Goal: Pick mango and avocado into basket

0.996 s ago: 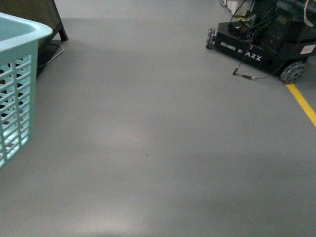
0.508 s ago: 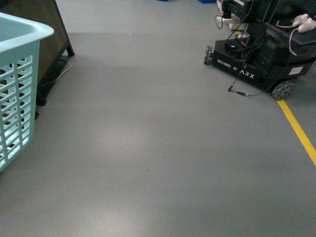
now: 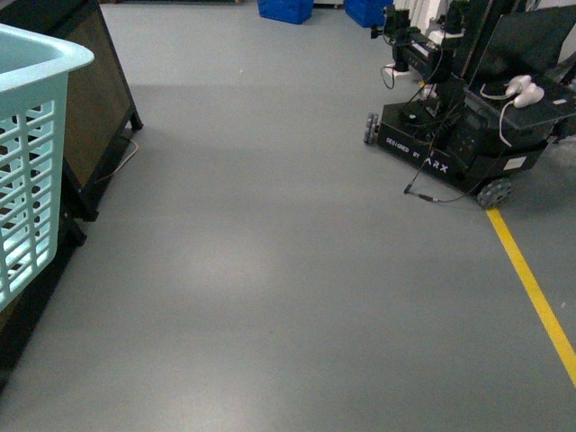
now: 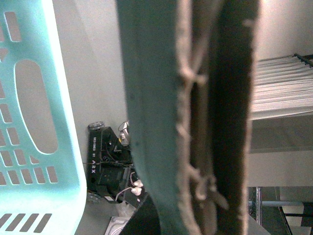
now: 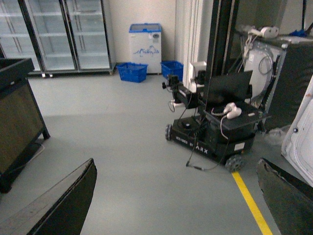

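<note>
Front view: grey floor (image 3: 270, 270) ahead of both grippers, no fruit on it.
Basket (image 3: 31, 162): close beside the left gripper, next to a dark cabinet (image 3: 99, 117).
Cart (image 3: 450, 144): well ahead of the right gripper (image 5: 175, 164), beside a yellow line (image 3: 531, 288).
Right gripper: fingers spread wide, nothing between them.
Left gripper: cannot tell; a blurred strip (image 4: 195, 117) fills its camera.
Mango, avocado: in no view.
Risk: probably a blind reach, or the basket knocking the cabinet, since the two sit so close.

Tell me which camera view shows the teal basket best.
The front view: the basket shows its rim and slotted side. The left wrist view gives only a close piece of wall; the right wrist view shows none.
</note>
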Motion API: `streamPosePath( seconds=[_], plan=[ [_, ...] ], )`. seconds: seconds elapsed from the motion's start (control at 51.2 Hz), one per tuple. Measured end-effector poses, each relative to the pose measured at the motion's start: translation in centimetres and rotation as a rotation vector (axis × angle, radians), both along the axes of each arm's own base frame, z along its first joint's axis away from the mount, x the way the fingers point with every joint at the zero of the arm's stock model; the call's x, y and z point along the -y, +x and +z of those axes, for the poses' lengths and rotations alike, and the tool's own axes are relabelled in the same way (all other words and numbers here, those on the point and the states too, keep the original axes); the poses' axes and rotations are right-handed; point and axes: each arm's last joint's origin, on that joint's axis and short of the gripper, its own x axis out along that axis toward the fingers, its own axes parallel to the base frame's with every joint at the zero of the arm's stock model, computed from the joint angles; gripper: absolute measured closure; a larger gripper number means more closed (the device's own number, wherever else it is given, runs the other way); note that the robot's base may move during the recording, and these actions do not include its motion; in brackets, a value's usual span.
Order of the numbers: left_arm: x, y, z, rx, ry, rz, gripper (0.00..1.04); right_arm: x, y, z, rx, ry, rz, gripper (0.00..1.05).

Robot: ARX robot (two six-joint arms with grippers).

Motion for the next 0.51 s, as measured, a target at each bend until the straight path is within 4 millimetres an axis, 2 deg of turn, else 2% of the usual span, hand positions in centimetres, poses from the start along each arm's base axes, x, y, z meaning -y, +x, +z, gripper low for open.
streamPosePath(
  seconds=[0.508],
  plan=[
    [0.02,-0.04,0.07,0.004,-0.005,-0.001,0.97,0.01,0.0,0.0,0.0,0.0,-0.004,0.08]
  ],
)
